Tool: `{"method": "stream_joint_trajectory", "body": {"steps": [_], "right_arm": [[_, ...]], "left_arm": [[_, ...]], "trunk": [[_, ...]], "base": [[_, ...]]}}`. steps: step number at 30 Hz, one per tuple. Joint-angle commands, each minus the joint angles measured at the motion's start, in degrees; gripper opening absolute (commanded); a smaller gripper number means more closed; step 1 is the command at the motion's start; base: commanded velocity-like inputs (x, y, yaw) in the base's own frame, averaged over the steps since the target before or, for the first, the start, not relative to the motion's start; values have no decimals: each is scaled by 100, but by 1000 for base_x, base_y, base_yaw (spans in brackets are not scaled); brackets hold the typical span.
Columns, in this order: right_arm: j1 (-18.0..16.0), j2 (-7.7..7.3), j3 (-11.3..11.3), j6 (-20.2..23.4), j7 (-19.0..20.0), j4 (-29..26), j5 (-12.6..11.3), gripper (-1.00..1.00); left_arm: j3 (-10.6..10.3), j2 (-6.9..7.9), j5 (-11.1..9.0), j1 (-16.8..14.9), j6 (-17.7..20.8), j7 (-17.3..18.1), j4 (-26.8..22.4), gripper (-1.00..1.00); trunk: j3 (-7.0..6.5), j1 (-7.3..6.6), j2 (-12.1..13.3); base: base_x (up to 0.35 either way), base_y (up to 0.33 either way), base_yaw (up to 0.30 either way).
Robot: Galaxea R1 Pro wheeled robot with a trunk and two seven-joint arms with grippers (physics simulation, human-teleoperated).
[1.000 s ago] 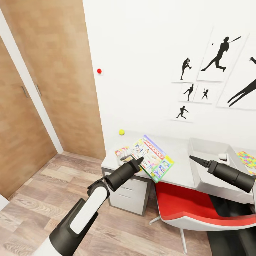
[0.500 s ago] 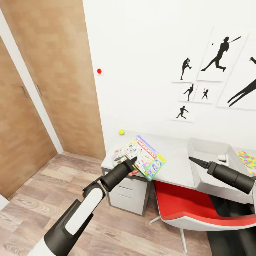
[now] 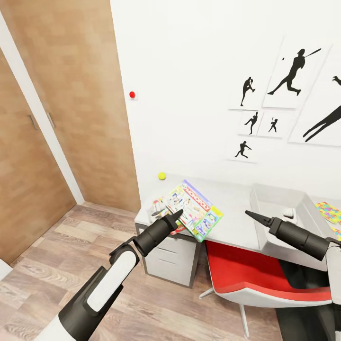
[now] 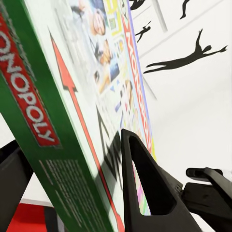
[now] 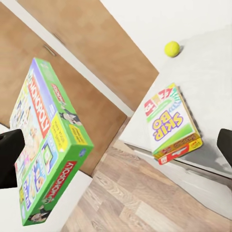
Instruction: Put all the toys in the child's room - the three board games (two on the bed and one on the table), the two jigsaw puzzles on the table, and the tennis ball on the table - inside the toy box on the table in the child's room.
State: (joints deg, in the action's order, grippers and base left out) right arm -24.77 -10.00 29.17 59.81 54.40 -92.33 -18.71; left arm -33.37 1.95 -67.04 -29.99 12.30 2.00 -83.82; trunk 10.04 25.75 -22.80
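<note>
The left gripper (image 3: 176,215) has its fingers (image 4: 145,188) clamped on the near edge of the Monopoly board game (image 3: 194,210), which hangs tilted above the left part of the surface (image 3: 237,222). The toy box (image 3: 279,220) lies to its right, so the box's long axis must swing rightward. The Skip-Bo board game (image 5: 171,123) lies flat beneath, and the tennis ball (image 3: 162,176) sits at the far left corner. The right gripper (image 3: 250,215) hovers by the toy box's near-left wall, its fingers apparently open and empty, though the view is poor. Since half a second ago the right arm has crept leftward; the Monopoly game has barely shifted.
</note>
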Motion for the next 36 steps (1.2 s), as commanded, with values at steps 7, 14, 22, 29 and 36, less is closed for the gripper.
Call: {"method": "stream_joint_trajectory", "body": {"steps": [7, 14, 22, 29, 36], "right_arm": [[-1, 199, -147, 19, 36, 3, 38, 100], [32, 411, -326, 19, 31, 9, 46, 100], [85, 521, -538, 19, 28, 11, 52, 100], [122, 547, -628, 19, 30, 6, 47, 100], [148, 554, -651, 19, 34, 5, 37, 100]], "left_arm": [[-7, -5, -68, -6, 4, 72, 46, -100], [-11, -60, -65, -6, -12, 81, 81, -100], [-11, -82, -66, -6, -35, 81, 158, -100], [-11, -91, -71, -6, -43, 81, 183, -100], [-13, -110, -79, -6, -116, 80, 210, -100]], "trunk": [[12, 3, -12], [12, 3, -12], [12, 3, -12], [12, 3, -12], [12, 3, -12]], "base": [[0, 0, 0], [0, 0, 0], [0, 0, 0], [0, 0, 0], [0, 0, 0]]}}
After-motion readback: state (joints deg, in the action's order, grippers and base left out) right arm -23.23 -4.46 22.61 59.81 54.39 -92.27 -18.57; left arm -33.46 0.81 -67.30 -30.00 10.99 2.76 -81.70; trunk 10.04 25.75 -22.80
